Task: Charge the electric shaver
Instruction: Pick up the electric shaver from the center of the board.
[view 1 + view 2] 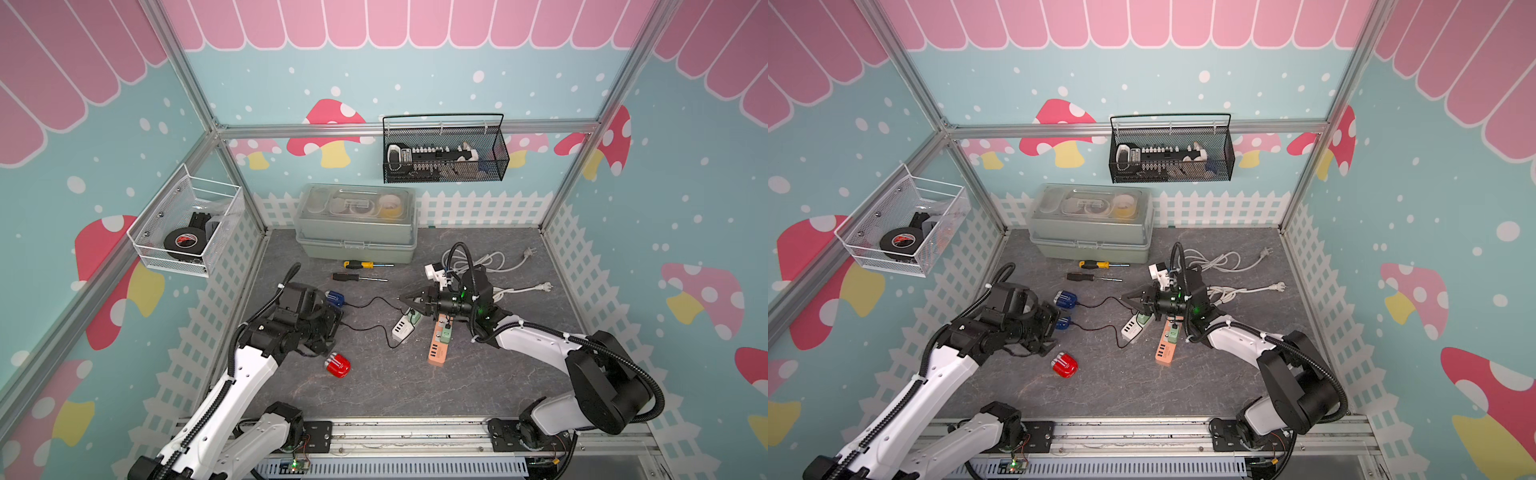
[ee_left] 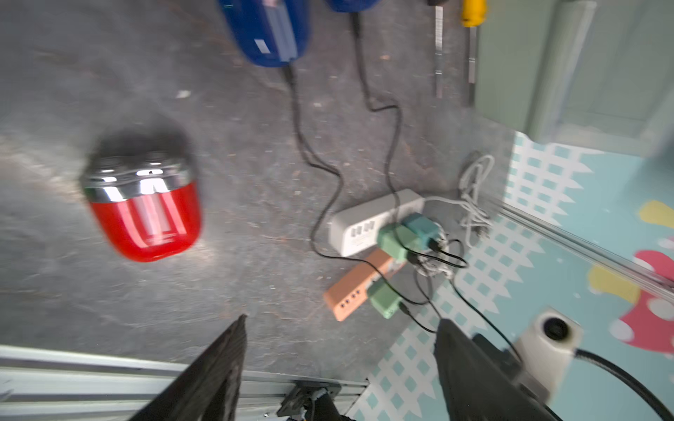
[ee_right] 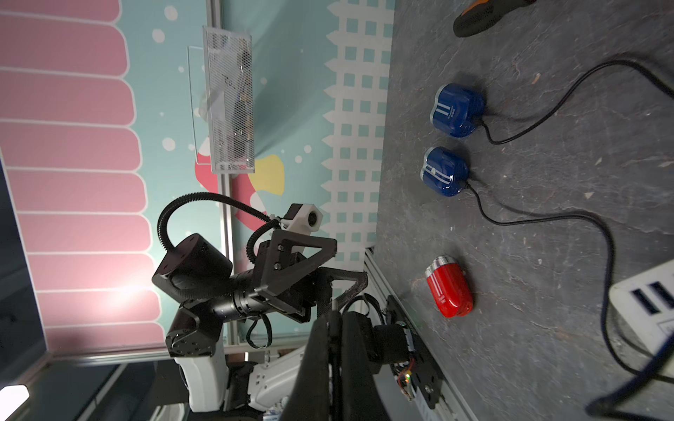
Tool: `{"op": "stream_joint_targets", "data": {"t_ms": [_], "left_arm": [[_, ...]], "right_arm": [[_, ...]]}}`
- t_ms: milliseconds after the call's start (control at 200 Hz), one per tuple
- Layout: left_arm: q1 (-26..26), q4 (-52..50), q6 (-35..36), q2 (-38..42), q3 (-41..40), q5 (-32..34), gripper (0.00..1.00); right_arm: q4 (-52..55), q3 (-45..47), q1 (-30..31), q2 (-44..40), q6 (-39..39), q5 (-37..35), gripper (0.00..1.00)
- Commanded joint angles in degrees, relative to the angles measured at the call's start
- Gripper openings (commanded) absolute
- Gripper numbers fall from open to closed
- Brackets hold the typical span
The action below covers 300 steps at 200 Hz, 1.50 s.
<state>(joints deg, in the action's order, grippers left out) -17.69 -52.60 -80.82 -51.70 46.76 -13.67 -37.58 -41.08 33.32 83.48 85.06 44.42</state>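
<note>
Grey stone-look tabletop [image 1: 1142, 386]: two blue shavers [image 1: 1065, 299] lie with black cables [image 2: 296, 109] plugged in, running to the power strips [image 1: 1130, 330]. Left gripper [image 2: 341, 320], jaws spread and empty, hangs just beside them; right gripper [image 3: 337, 328], jaws pressed together, hovers above the strips. A red shaver [image 1: 1064, 365] lies apart, uncabled. Hookup looks done for the blue pair.

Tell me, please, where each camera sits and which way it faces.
Top views: high above the front rail, looking down on the table; the left arm and right arm show.
Left wrist: on the left arm, looking down at the red shaver and white power strip; its open left end effector shows.
Right wrist: looking across the table at the left arm; its shut right end effector shows.
Shared: all see the red shaver.
</note>
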Motion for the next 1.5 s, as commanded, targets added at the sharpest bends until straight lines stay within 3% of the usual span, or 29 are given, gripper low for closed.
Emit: {"op": "stream_joint_targets", "data": {"t_ms": [0, 250, 395, 775, 1031, 1131, 1166, 1406, 1496], "left_arm": [[-0.7, -6.0, -4.3, 1.6, -4.9, 3.8, 0.83], [-1.2, -2.6, -6.2, 0.0, -10.4, 5.6, 0.85], [-1.4, 4.9, -8.5, -1.3, -14.7, 5.3, 0.84], [-3.8, 3.9, 0.7, -16.9, -8.4, 10.4, 0.84], [-5.5, 7.8, 0.4, -22.9, -10.7, 11.0, 0.72], [-5.5, 8.1, -0.5, -23.5, -11.3, 11.8, 0.52], [-5.5, 8.0, -0.6, -23.8, -11.4, 12.2, 0.49], [-5.5, 10.7, -0.6, -26.0, -13.7, 12.7, 0.56], [-7.1, 11.0, -0.6, -27.0, -14.1, 12.5, 0.68]], "right_arm": [[-4.6, 1.8, 1.4, -2.2, -8.5, 2.6, 0.0], [-0.8, 2.3, 3.7, -2.4, -12.8, 1.4, 0.0], [-0.8, 2.3, 3.9, -2.2, -12.7, 0.8, 0.0], [-2.0, 2.1, 3.9, -1.2, -11.0, 0.0, 0.0], [-2.1, 2.9, 3.9, -1.6, -10.4, -0.6, 0.0], [-2.1, 3.0, 3.9, -1.8, -10.2, -0.7, 0.0], [-2.1, 3.0, 3.9, -1.9, -10.1, -0.7, 0.0], [-3.6, 3.2, 3.9, -1.5, -9.0, -1.0, 0.0], [-3.6, 3.4, 3.9, -1.3, -9.1, -1.1, 0.0]]}}
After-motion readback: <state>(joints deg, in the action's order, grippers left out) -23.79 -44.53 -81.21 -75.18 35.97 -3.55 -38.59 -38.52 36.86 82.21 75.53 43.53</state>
